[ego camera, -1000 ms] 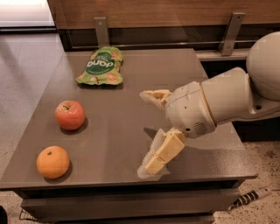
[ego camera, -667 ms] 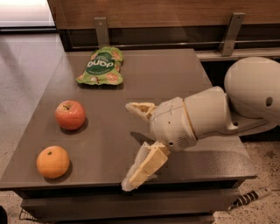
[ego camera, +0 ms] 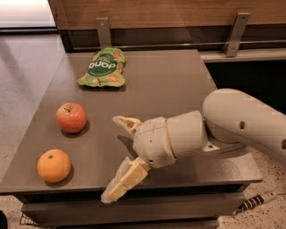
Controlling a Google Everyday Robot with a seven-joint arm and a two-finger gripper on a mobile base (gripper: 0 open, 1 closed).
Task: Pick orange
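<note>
Camera view. A dark grey table point(ego camera: 170, 80) carries three things along its left side. The orange point(ego camera: 53, 165) sits at the near left corner, resting on the surface with its small dark stem dot facing up. The red-pink apple point(ego camera: 71, 117) stands just behind it, apart from it. A green snack pouch point(ego camera: 103, 68) lies flat near the far edge.

The white arm point(ego camera: 241, 120) enters from the right and reaches leftward over the near half of the table, its thick rounded wrist housing point(ego camera: 170, 139) low above the surface. The gripper point(ego camera: 110, 159) points toward the left, to the right of the orange and apart from it. Its two tan fingers are spread wide: the upper one point(ego camera: 127, 123) lies over the table level with the apple, and the lower one point(ego camera: 121, 184) angles down past the table's front edge. Nothing is held between them.

Behind the table, two metal brackets point(ego camera: 103, 31) are fixed to a wood-panelled wall point(ego camera: 170, 11).
</note>
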